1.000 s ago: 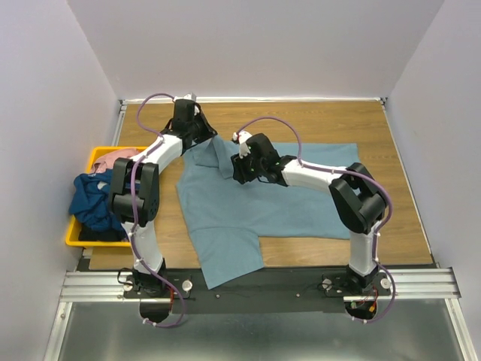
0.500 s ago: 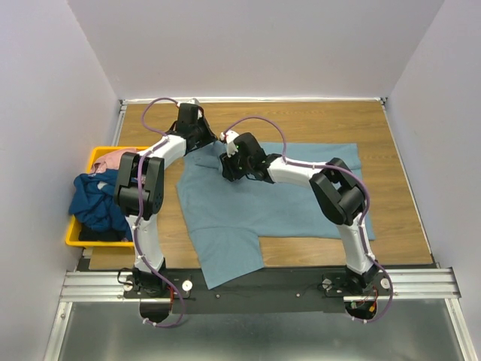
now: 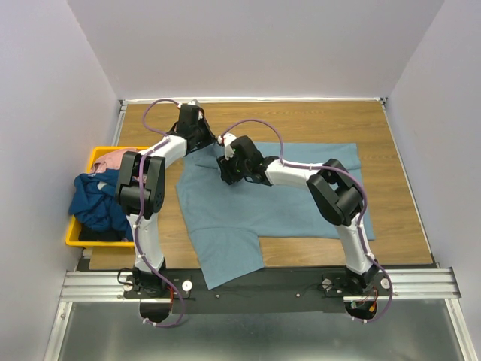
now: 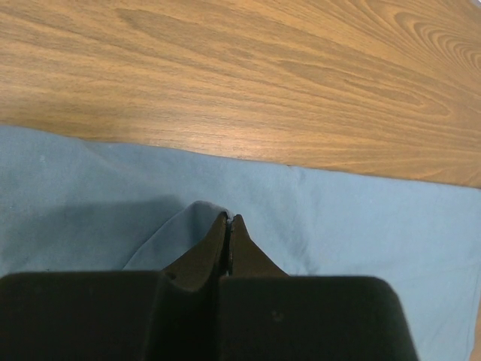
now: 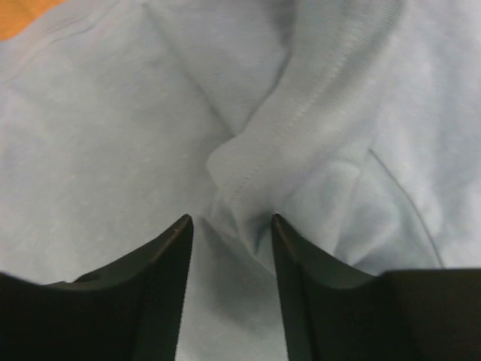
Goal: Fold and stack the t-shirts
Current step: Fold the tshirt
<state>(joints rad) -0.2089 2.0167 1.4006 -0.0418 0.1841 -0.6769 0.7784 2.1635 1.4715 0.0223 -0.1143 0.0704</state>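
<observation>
Left fingers (image 4: 214, 252): pressed together, pinching the blue-grey shirt (image 3: 293, 207) edge.
Right fingers (image 5: 167, 259): spread around a shirt fold.

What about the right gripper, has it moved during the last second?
Yes. In the top view the right gripper has slid left over the light blue t-shirt, closer to the yellow bin.

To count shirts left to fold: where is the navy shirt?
In the top view, the navy shirt lies in the yellow bin at the left edge of the table, spilling over the bin's rim, beside the pink shirt.
</observation>
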